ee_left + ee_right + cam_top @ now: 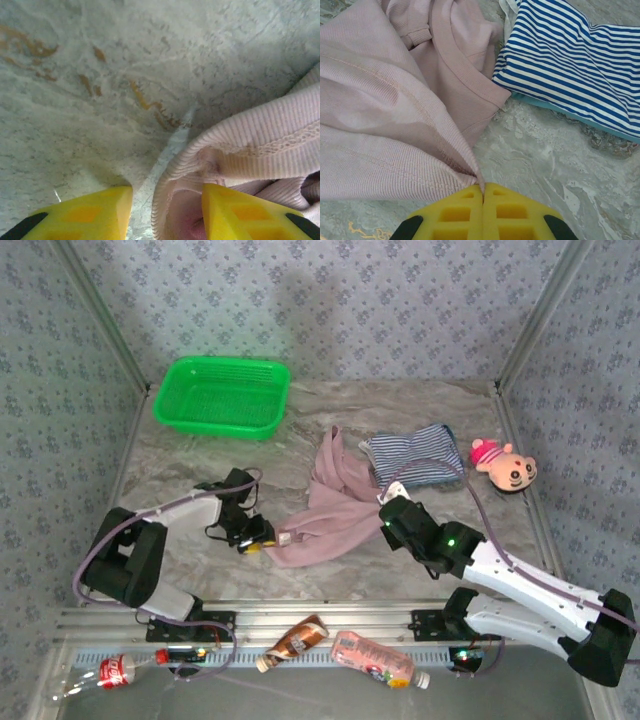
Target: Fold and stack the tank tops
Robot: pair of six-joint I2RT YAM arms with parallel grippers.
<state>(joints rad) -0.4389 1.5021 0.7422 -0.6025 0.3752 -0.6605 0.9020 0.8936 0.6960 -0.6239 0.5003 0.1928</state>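
Your pink tank top [330,510] sprawls mid-table, long axis one o'clock to seven. Your right gripper [483,189] is clamped tight on its three o'clock edge; your left gripper [167,195], jaws halfway apart and gripping nothing, straddles the seven o'clock hem.

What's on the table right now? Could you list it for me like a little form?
Pink top: rumpled, mid-table, not yet folded
Striped top: folded, lying on the teal top
Right gripper: shut on the pink top's edge
Left gripper: open, astride the pink top's other edge
Basket: green, back left
Toy: pink plush, right of the striped top
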